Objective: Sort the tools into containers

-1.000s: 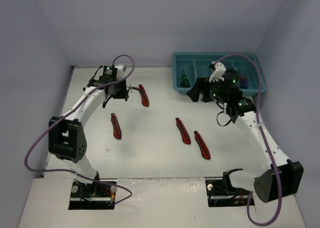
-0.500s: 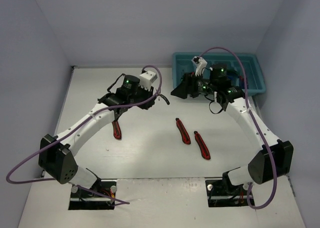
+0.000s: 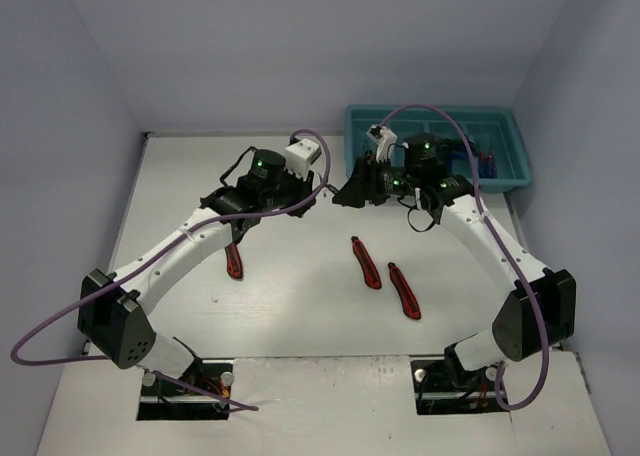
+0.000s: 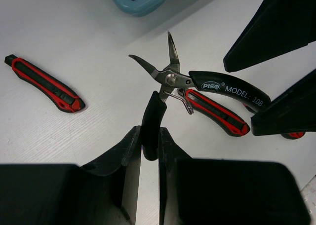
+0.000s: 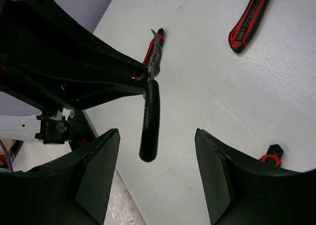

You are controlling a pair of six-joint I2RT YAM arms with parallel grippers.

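Pliers [image 4: 170, 79] with black handles: left claw [image 4: 149, 138] clamps 1 handle; right claw [image 5: 155, 135] spread wide around the other.

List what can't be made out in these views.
Top view: pliers partly hidden between the grippers.
Top view: tray contents mostly behind the right arm, too small to identify.
Left wrist: knife partly covered by the pliers' handle.
Right wrist: top-right knife cut off by the frame edge.

White table [image 3: 290, 321], red knives [image 3: 366, 262], teal tray [image 3: 497, 182]
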